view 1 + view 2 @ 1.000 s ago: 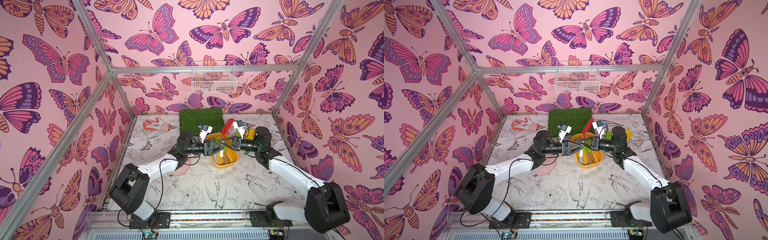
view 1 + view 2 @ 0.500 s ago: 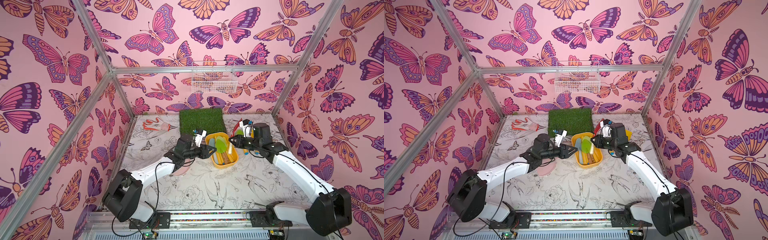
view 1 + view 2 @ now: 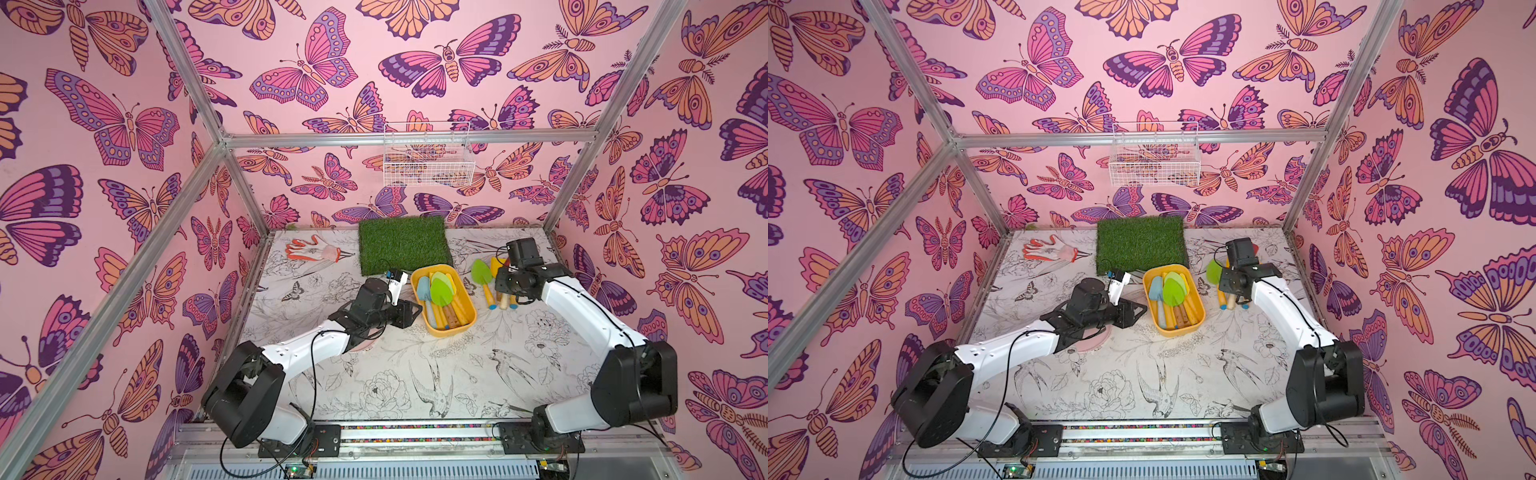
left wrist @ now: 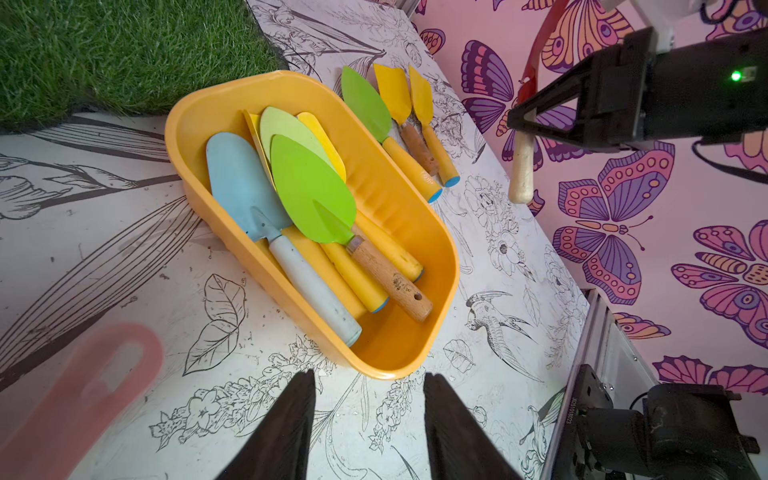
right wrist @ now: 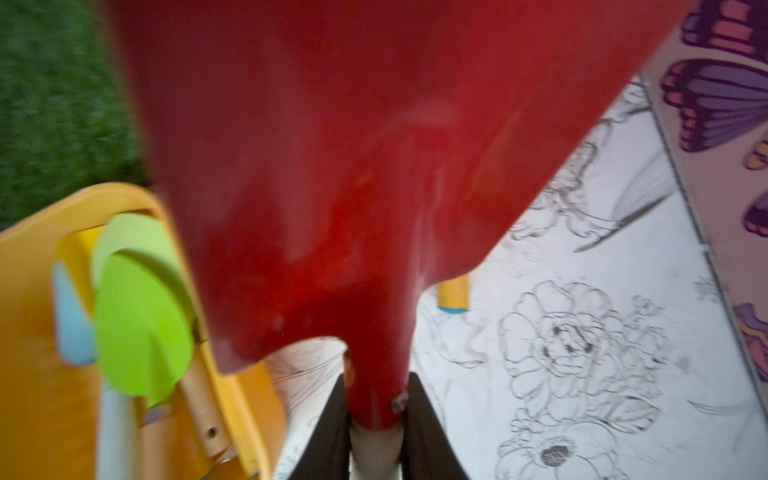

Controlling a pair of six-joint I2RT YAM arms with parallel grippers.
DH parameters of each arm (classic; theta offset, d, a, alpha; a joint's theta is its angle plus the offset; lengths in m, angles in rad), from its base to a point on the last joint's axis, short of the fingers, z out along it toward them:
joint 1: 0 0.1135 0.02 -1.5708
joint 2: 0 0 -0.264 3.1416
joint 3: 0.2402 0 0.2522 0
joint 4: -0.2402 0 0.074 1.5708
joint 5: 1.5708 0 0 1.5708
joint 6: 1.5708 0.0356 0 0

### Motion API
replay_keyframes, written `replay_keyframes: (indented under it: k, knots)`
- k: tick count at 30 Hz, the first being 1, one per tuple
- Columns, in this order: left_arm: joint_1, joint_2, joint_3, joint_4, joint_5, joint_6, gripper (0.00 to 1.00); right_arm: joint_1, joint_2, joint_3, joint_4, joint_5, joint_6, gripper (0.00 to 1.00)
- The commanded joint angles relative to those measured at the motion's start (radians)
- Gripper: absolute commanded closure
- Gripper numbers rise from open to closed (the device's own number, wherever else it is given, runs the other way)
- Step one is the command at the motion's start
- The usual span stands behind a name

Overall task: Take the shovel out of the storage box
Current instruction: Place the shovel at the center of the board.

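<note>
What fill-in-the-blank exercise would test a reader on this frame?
The right gripper is shut on a shovel whose blade is ____.
The left gripper is ____ and holds nothing.
Outside the storage box, ____ shovels lie on the table.
The blue shovel lies ____ the storage box.
Missing words: red; open; three; inside.

Table [image 3: 374, 365]: box [image 3: 453, 331]; turf [image 3: 403, 243]; glove [image 3: 313, 251]; perhaps dustpan [image 4: 83, 386]

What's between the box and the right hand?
Three shovels on the table: a green shovel and two yellow shovels, seen in the left wrist view. The right hand grips a red shovel.
</note>
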Motion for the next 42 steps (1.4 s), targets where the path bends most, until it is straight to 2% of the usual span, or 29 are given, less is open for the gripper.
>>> replay_keyframes:
  k: [1,7,13,19,25,32,37,42]
  knots:
    - [-0.005,0.028,-0.013,-0.013,-0.020,0.034,0.52,-0.090,0.039,0.043,-0.056,0.051,-0.018,0.91]
    - [-0.004,0.042,-0.009,-0.013,-0.019,0.034,0.51,-0.212,0.166,0.113,-0.093,0.007,-0.016,0.92]
    - [-0.005,0.017,-0.019,-0.013,-0.033,0.039,0.51,-0.279,0.283,0.179,-0.116,-0.026,-0.030,0.92]
    - [-0.005,0.023,-0.016,-0.013,-0.025,0.036,0.51,-0.299,0.383,0.234,-0.123,-0.043,-0.049,0.91]
    - [-0.005,0.034,-0.014,-0.013,-0.015,0.030,0.50,-0.299,0.507,0.353,-0.167,-0.014,-0.092,0.90]
    - [-0.006,0.042,-0.009,-0.014,-0.014,0.032,0.50,-0.305,0.636,0.463,-0.216,-0.038,-0.120,0.88]
    - [-0.005,0.040,-0.012,-0.014,-0.016,0.034,0.50,-0.307,0.676,0.484,-0.214,-0.044,-0.123,0.87]
    - [-0.005,0.036,-0.012,-0.013,-0.012,0.032,0.51,-0.307,0.694,0.496,-0.220,-0.046,-0.121,0.77]
